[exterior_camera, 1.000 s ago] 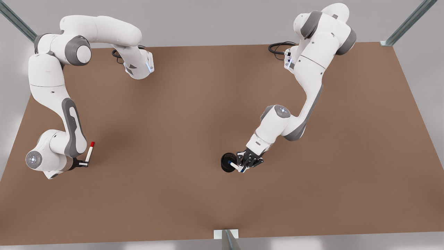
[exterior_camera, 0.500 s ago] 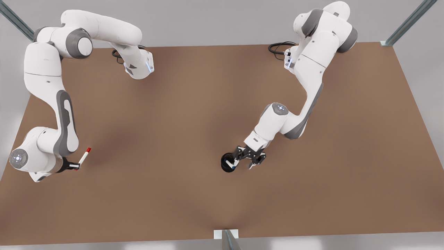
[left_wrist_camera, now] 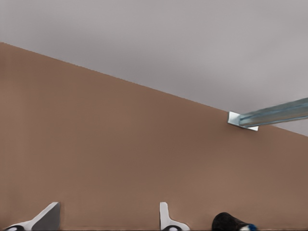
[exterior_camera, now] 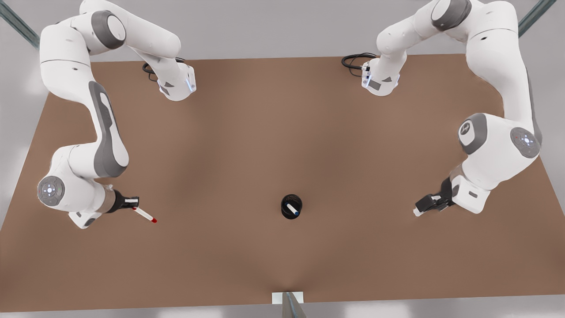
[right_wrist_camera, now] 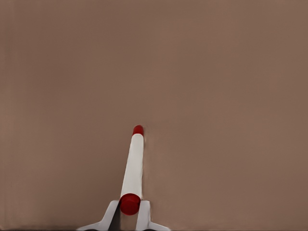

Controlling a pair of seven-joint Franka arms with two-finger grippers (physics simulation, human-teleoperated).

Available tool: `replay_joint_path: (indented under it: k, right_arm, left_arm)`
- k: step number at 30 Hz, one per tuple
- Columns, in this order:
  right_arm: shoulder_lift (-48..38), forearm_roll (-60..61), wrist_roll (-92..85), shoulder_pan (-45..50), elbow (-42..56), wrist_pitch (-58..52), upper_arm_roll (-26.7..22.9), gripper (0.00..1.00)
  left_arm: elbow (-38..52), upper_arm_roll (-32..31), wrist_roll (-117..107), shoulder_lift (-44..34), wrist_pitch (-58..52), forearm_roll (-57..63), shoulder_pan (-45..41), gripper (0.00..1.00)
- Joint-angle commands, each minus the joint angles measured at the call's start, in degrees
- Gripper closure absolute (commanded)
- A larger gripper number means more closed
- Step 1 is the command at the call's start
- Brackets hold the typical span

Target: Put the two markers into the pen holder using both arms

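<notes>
On the table (exterior_camera: 247,132), right hand (exterior_camera: 133,204) pinches red marker (exterior_camera: 145,214); left hand (exterior_camera: 423,207) spread.

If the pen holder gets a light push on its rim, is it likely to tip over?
Probably not easily: the pen holder looks short and wide, standing flat on the table. The blue marker leaning inside could shift its balance slightly. It might slide instead.

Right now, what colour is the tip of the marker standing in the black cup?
Blue, on the white-barrelled marker in the black cylindrical cup; front view shows it best.
</notes>
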Motion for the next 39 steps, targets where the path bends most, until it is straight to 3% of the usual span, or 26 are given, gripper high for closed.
replay_joint_path:
  k: [1, 4, 5, 7, 9, 19, 21, 23, 33, 39]
  right_arm:
    - [0.2, -0.5, 27.5, 0.5, 0.0, -2.9, 2.7, 0.76]
    - [0.2, -0.4, 41.4, 4.6, 0.0, -2.9, 6.2, 0.76]
    - [0.3, -0.3, 46.6, 6.6, 0.6, -2.7, 7.3, 0.76]
    - [1.0, -0.2, 57.5, 11.0, 2.2, -2.7, 9.0, 0.76]
    - [1.3, 0.9, 69.6, 17.4, 4.4, -2.6, 9.7, 0.76]
    - [7.3, 0.4, 86.7, 31.2, 13.5, -1.7, 8.4, 0.76]
    - [8.2, 0.6, 90.7, 40.4, 17.2, -1.3, 1.1, 0.76]
    - [10.0, 0.6, 93.6, 43.6, 20.1, -0.5, -0.3, 0.76]
    - [11.4, 0.6, 101.0, 46.0, 20.2, 10.9, -1.2, 0.76]
    - [13.4, 0.4, 100.9, 48.9, 20.6, 18.2, -6.0, 0.76]
  left_arm:
    - [2.1, 0.1, 21.0, -1.3, -25.6, 0.5, 1.3, 0.00]
    - [2.2, 0.4, 20.7, -6.2, -26.8, 4.2, 1.8, 0.00]
    - [2.1, 3.6, 20.6, -9.3, -26.8, 3.4, -0.2, 0.00]
    - [2.2, 28.8, 20.9, -12.4, -28.6, -4.1, -20.9, 0.00]
    - [2.2, 37.2, 20.9, -13.1, -28.2, -6.8, -27.6, 0.00]
    - [2.1, 37.3, 20.9, -11.1, -24.6, -7.3, -27.8, 0.00]
    - [2.1, 37.3, 21.0, -11.1, -24.6, -7.4, -27.8, 0.00]
    - [2.1, 37.3, 21.0, -11.1, -24.6, -7.4, -27.8, 0.00]
    - [2.1, 37.1, 20.7, -11.7, -25.0, -7.7, -28.3, 0.00]
    - [2.1, 37.1, 20.6, -11.8, -25.3, -7.7, -28.7, 0.00]
